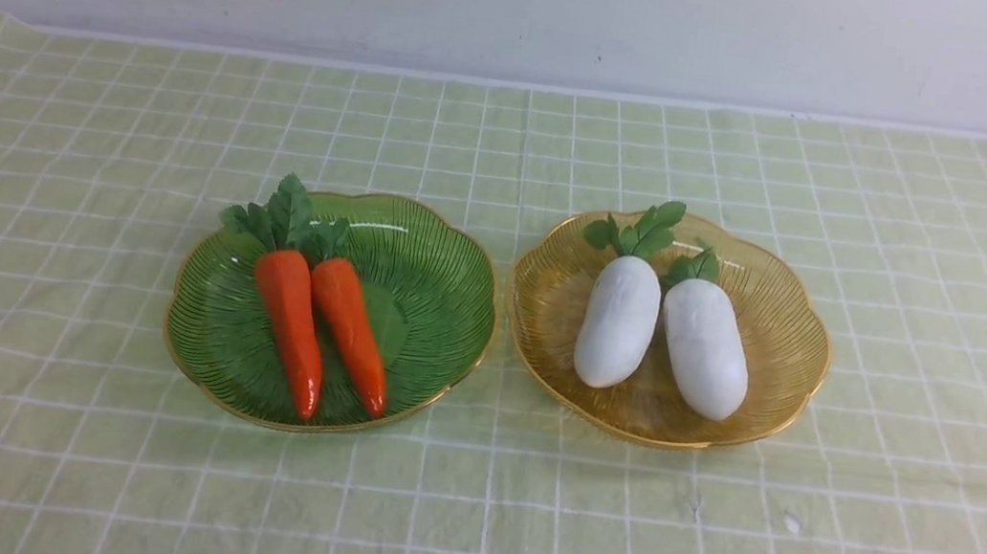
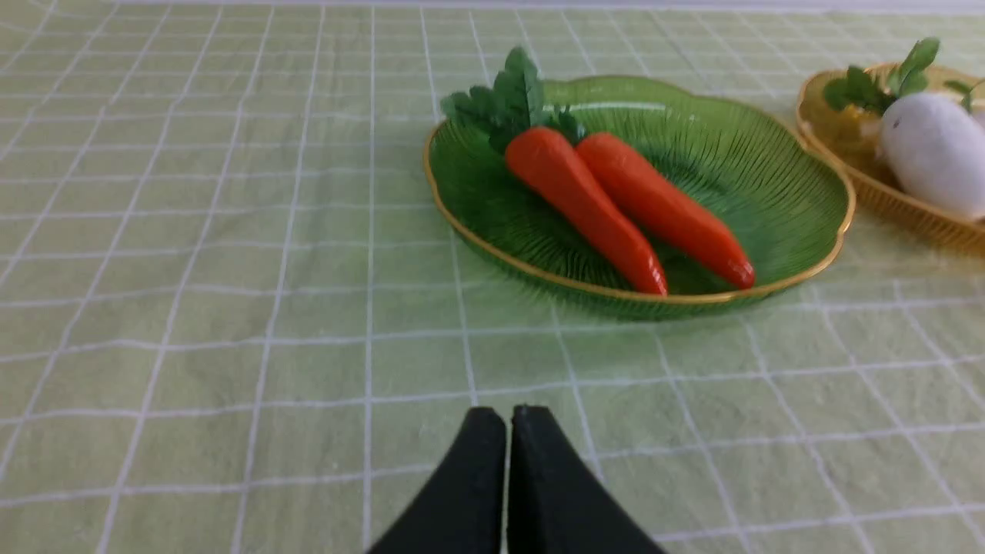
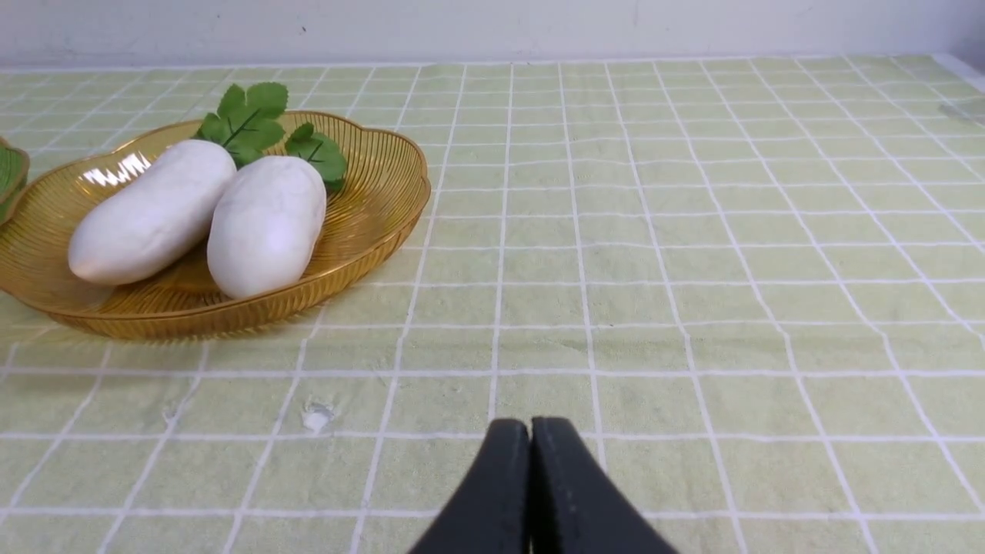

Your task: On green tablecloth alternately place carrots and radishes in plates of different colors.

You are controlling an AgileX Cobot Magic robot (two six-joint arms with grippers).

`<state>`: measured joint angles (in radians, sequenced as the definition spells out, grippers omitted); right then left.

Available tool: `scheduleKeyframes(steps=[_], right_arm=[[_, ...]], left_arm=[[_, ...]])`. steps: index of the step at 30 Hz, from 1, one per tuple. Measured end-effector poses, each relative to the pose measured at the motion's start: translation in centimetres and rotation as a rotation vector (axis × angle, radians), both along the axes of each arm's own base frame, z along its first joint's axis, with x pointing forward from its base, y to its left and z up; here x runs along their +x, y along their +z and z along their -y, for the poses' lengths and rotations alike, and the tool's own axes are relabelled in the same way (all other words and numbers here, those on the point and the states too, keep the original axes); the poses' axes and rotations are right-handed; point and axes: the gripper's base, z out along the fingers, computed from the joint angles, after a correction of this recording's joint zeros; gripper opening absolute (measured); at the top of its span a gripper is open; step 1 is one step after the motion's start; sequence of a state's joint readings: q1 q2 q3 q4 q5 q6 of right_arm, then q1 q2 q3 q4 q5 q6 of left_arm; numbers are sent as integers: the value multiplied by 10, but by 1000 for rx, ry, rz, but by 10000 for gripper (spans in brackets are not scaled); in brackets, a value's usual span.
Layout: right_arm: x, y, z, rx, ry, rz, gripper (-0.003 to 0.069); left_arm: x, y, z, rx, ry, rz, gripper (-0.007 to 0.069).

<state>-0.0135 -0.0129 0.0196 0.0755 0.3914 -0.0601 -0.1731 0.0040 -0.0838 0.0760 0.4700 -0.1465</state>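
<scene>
I can't read anything from here — no words, labels, brand marks or numbers on anything in any of my three views.

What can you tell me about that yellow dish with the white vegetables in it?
The amber plate is a see-through, ribbed dish that looks like plastic, with a scalloped rim edged in gold. It sits flat on the green tablecloth, to the right of the green plate, their rims close together. Two white radishes lie inside side by side, leaf tops toward the wall. Nothing else touches it.
</scene>
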Motion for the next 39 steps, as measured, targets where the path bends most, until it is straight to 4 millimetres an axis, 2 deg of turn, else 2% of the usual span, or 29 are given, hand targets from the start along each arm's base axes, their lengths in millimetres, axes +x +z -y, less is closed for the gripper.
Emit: scheduleKeyframes(steps=[3,5,11,21,39], right_arm=[[0,0,0,0,0,0,-15],[0,0,0,-3,1,0,-15],[0,0,0,-4,1,1,-15],[0,0,0,-4,1,1,-15],[0,0,0,-4,1,1,-15]], left_arm=[[4,-24,-1,20,17,5,-8],[5,-26,-2,16,51,15,-8],[5,-27,-5,4,121,2,-8],[4,-29,-2,37,53,-11,-8],[4,-29,-2,37,47,-11,-8]])
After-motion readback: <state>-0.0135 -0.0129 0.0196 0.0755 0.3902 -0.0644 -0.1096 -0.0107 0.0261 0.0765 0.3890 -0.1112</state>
